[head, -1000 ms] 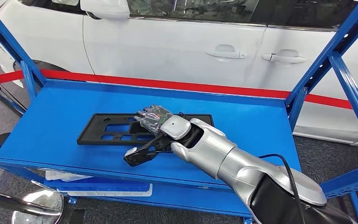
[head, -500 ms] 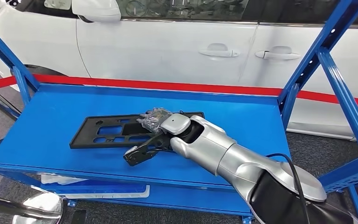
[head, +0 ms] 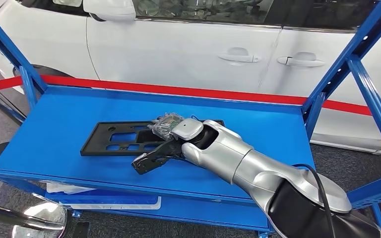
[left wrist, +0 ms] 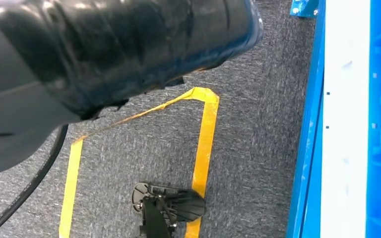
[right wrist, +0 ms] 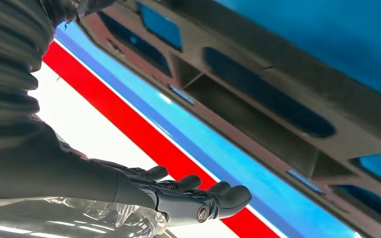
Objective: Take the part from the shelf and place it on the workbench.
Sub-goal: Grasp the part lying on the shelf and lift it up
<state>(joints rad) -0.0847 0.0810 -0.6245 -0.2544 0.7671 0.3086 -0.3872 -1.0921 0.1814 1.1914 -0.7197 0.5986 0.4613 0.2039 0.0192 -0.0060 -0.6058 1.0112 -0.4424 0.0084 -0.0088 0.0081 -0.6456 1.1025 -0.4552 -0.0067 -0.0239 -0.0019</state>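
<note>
**Part lies flat on blue shelf under robot's right hand**

Black part, a flat plate with rectangular cut-outs, rests on the top deck of the blue shelf, lying lengthwise across it. The robot's right hand reaches in from the lower right, its fingers held above the plate's middle and its black wrist camera mount jutting out past the plate's front edge above the deck; the hand does not grip the plate. In the right wrist view, dark fingers extend straight beside the plate's ribbed surface. Behind the shelf stands a white car and a red barrier band.
</note>
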